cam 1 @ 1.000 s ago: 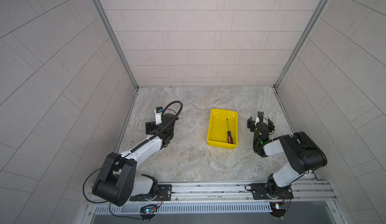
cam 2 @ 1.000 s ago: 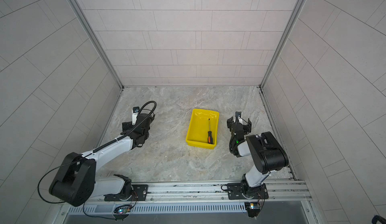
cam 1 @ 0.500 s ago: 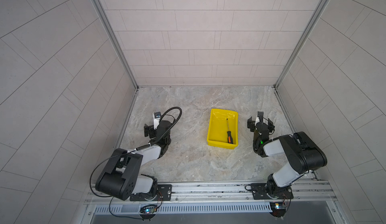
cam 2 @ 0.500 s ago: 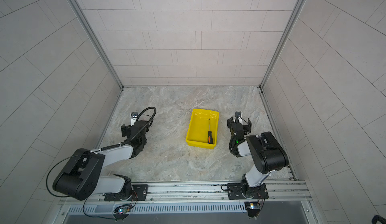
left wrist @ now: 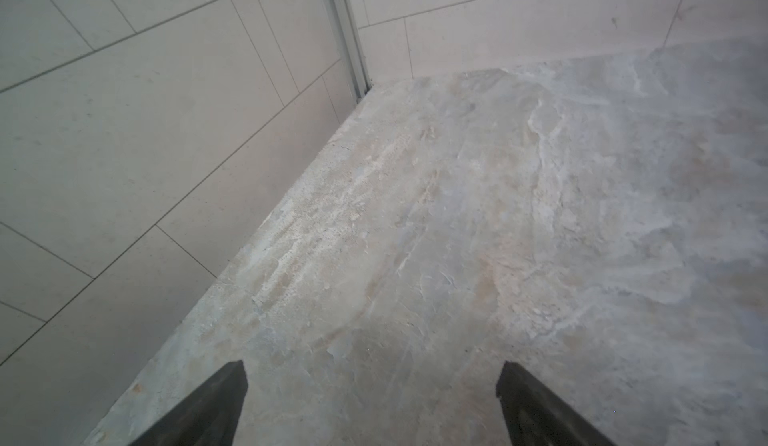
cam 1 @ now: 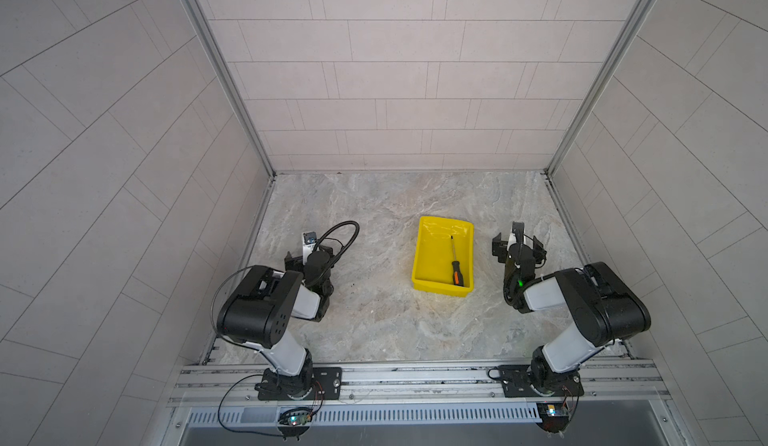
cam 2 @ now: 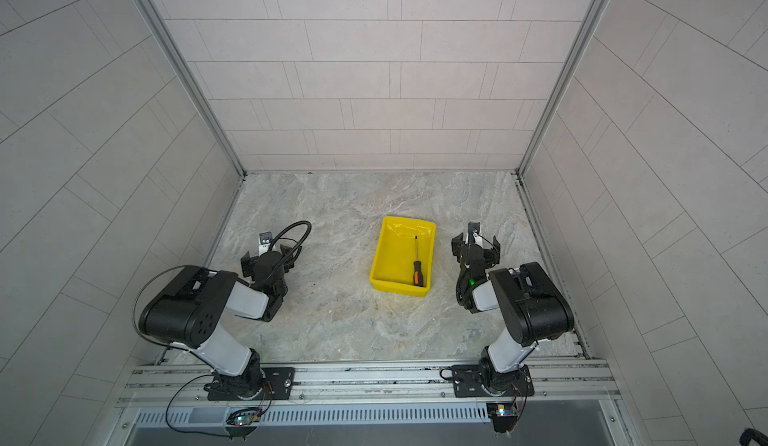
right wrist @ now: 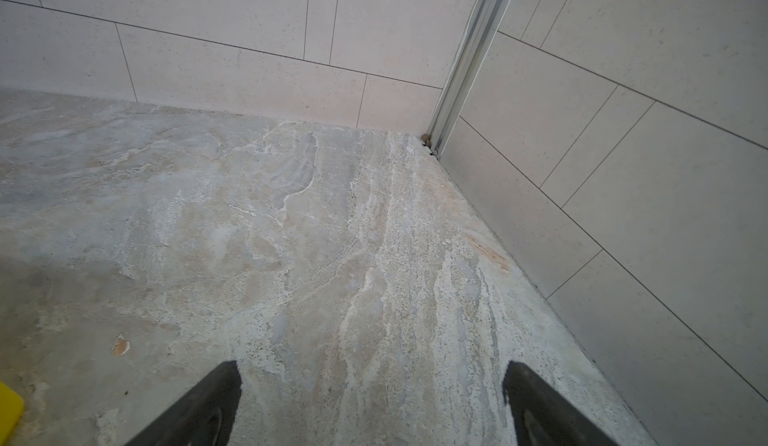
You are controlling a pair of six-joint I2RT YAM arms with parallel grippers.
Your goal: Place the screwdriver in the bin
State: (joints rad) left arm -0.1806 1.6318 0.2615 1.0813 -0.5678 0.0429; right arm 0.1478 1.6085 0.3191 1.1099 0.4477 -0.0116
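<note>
Left end effector (left wrist: 372,367) spread fully open, gripping nothing; right end effector (right wrist: 372,365) equally wide and empty. Both low over the desk (cam 1: 374,323), either side of the bin (cam 1: 441,292), touching neither it nor its contents. Screwdriver (cam 1: 454,262) flat inside the bin, right of its middle, handle toward the near wall, shaft pointing away. Looks complete; leaves nothing to place. Whole bin and screwdriver visible only in both top views. Right wrist view: just a yellow bin corner (right wrist: 8,406). Left wrist view: bare desk and tiled wall (left wrist: 166,132), no task item.
</note>
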